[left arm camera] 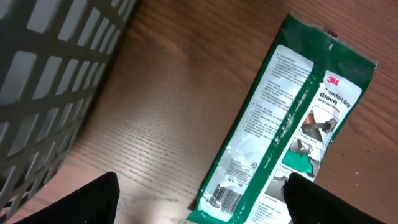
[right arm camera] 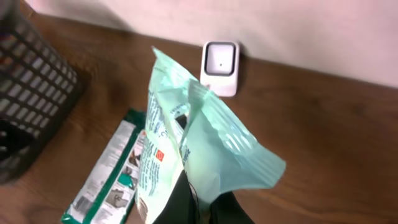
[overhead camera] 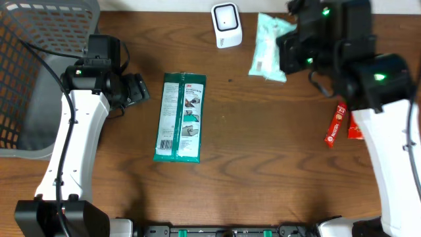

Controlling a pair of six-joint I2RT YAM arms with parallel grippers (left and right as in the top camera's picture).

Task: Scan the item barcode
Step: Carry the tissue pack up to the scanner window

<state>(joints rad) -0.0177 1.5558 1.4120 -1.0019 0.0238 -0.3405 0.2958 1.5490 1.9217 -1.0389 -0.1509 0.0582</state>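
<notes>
Mint packet (overhead camera: 268, 47) at 1 o'clock, held up in the clamped jaws of the right gripper (right arm camera: 199, 208), at 3 o'clock of the white scanner (overhead camera: 226, 25). Green glove pack (overhead camera: 180, 117) lies flat mid-bench (overhead camera: 263, 171). Left gripper (overhead camera: 139, 89) at its 10 o'clock, jaws wide apart, empty. Basket (overhead camera: 26, 39) at 10 o'clock.

Left fingers (left arm camera: 93, 199): bare brown wooden tabletop (left arm camera: 161, 106) ahead, grey plastic mesh basket (left arm camera: 43, 81) close alongside, flat green glove packet (left arm camera: 280, 124) reaching between them. Right fingers (right arm camera: 230, 211): pale-green crinkly plastic pouch (right arm camera: 205, 137) crowds the space ahead.

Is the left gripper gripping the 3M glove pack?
No, the left gripper stands open and the 3M glove pack lies flat on the table.
</notes>
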